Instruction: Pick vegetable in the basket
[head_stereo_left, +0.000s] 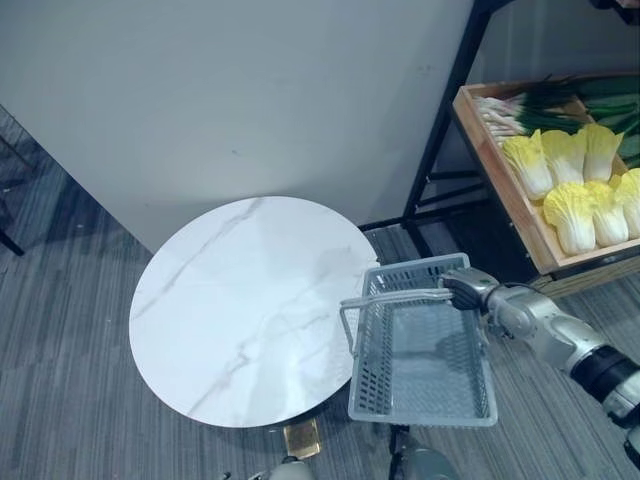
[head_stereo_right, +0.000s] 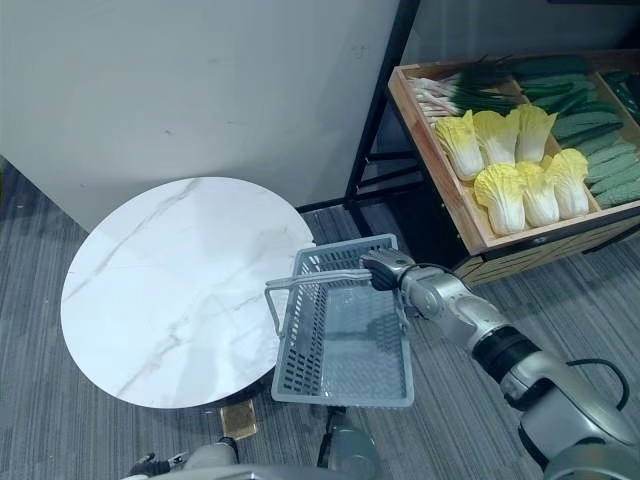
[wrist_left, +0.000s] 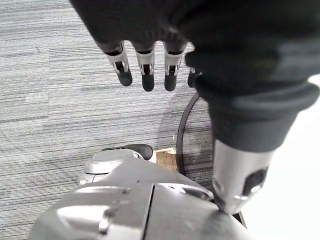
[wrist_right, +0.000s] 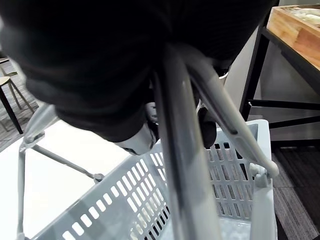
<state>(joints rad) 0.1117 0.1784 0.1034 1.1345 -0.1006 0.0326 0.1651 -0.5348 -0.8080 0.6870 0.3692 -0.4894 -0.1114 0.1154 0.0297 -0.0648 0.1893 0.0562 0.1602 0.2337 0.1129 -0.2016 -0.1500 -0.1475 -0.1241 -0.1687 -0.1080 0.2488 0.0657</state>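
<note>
Right eye view: your right hand (head_stereo_right: 385, 268) clutches the slotted grey basket (head_stereo_right: 345, 395) by its handle (head_stereo_right: 320, 277). Wooden crate (head_stereo_right: 428, 150) holds napa cabbages (head_stereo_right: 500, 195); left hand (wrist_left: 150, 25) slack.

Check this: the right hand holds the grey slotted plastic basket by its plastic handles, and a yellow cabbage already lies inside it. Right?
Not quite. The right hand does hold the grey slotted plastic basket by its plastic handles, but the basket is empty, as the right eye view shows; the pale yellow cabbages lie in the wooden crate.

Even, bright indoor light; soft sheen on white table (head_stereo_left: 240, 300); floor under crate (head_stereo_left: 502, 190) shadowed.
</note>
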